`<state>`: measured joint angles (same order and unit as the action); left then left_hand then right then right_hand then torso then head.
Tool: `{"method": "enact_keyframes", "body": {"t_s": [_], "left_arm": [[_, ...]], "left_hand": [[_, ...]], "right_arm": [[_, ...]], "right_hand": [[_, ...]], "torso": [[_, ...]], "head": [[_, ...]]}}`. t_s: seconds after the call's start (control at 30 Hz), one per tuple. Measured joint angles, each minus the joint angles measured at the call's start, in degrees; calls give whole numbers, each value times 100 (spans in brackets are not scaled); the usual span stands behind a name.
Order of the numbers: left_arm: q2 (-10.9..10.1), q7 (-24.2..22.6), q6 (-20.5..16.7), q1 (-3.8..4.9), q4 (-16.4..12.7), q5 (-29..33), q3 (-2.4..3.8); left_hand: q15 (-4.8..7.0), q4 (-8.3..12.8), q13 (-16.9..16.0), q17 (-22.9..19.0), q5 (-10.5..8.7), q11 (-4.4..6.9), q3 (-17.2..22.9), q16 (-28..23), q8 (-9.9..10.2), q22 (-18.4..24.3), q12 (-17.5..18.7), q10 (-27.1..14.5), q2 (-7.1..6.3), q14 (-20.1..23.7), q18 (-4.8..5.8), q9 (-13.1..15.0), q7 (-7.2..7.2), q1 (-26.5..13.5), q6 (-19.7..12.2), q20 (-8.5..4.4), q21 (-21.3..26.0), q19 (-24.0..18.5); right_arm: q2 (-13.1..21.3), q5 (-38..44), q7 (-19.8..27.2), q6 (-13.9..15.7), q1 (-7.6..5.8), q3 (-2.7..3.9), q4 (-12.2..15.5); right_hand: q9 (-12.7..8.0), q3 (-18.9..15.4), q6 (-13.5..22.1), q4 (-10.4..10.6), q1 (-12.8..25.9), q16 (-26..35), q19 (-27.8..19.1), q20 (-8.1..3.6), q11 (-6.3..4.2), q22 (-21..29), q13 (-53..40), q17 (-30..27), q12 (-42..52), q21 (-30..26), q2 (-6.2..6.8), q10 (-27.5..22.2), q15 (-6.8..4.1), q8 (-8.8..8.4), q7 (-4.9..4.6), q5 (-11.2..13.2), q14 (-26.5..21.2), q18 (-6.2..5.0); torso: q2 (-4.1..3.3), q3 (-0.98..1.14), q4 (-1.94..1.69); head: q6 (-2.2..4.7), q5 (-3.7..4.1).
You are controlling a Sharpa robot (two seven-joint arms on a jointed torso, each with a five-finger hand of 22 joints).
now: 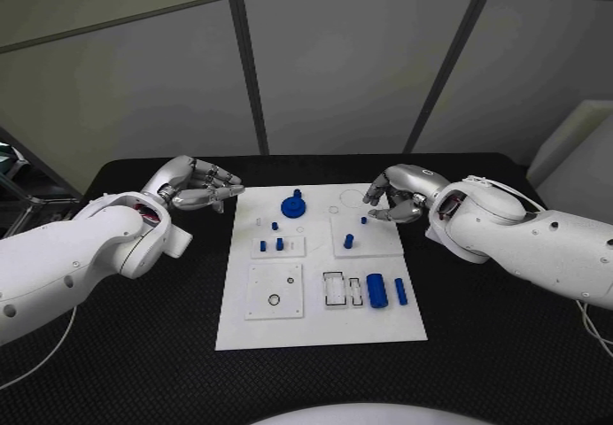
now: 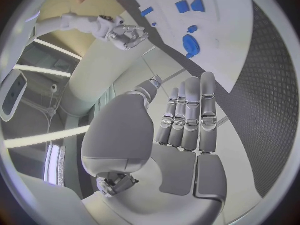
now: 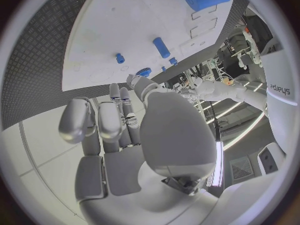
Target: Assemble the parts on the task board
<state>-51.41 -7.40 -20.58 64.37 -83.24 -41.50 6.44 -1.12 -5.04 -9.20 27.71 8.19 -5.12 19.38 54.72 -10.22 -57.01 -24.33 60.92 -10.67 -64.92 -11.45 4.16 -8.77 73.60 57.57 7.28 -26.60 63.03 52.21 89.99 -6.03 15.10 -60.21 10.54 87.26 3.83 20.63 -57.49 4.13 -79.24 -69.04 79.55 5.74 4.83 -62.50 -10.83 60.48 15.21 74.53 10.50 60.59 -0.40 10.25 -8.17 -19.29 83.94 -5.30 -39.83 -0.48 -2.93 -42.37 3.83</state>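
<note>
Board [image 1: 320, 328] lies mid-worktop with blue parts [image 1: 377, 289] on it. Left hand [image 1: 202, 188] hovers off the board's far-left corner and right hand [image 1: 396, 197] over its far-right corner; both have fingers curled in and hold nothing. Parts look small, rigid, light, likely slick; pinch them by their sides.

White rounded arms; silver jointed left robot hand [image 1: 201, 188], right robot hand [image 1: 398, 197].

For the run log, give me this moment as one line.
left hand: empty, off board's far-left corner | right hand: empty, over far-right corner | task board: blue parts untouched
</note>
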Motion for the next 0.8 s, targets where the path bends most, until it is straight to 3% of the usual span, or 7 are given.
{"method": "enact_keyframes", "body": {"t_s": [0.13,0.3,0.7,0.8], "left_arm": [[-92,-416,-105,-45,-154,877,-3],[-123,-809,-199,-84,-277,1631,-3],[-117,-1178,-304,-128,-299,2254,-3],[-117,-1207,-316,-130,-287,2312,-3]], "left_hand": [[0,15,5,-107,24,16,-42,-150,0,157,44,16,142,0,0,0,-2,142,38,0,175,0],[0,32,18,-144,23,20,-25,-191,0,217,74,55,196,0,1,0,-2,196,38,0,229,0],[0,74,32,-176,44,0,-14,-218,0,280,130,76,205,0,1,-6,-23,269,58,-22,273,23],[0,79,32,-183,44,-1,-10,-218,19,282,131,76,224,0,1,-6,-23,288,58,0,273,45]], "right_arm": [[-49,400,-122,-45,55,-2,45],[-165,706,-237,-85,106,-3,44],[-376,1003,-374,-150,162,-17,-106],[-385,1037,-394,-179,162,-49,-114]], "right_hand": [[0,0,22,0,-1,0,0,0,0,0,57,-1,-43,0,-1,0,0,-32,-21,0,0,-1],[0,0,22,0,-1,0,0,0,-1,-28,90,28,-69,0,-1,0,0,-66,-22,0,0,-1],[1,15,3,-15,0,-23,0,0,20,-47,148,51,-92,0,-2,21,0,-117,-40,0,0,-1],[1,29,3,-29,-15,-23,0,0,20,-47,163,51,-92,0,-17,21,0,-117,-40,32,0,-1]], "torso": [[0,0,-1],[1,2,-1],[-5,2,-2],[-5,1,-4]], "head": [[9,20],[9,31],[-27,-4],[-37,-1]]}}
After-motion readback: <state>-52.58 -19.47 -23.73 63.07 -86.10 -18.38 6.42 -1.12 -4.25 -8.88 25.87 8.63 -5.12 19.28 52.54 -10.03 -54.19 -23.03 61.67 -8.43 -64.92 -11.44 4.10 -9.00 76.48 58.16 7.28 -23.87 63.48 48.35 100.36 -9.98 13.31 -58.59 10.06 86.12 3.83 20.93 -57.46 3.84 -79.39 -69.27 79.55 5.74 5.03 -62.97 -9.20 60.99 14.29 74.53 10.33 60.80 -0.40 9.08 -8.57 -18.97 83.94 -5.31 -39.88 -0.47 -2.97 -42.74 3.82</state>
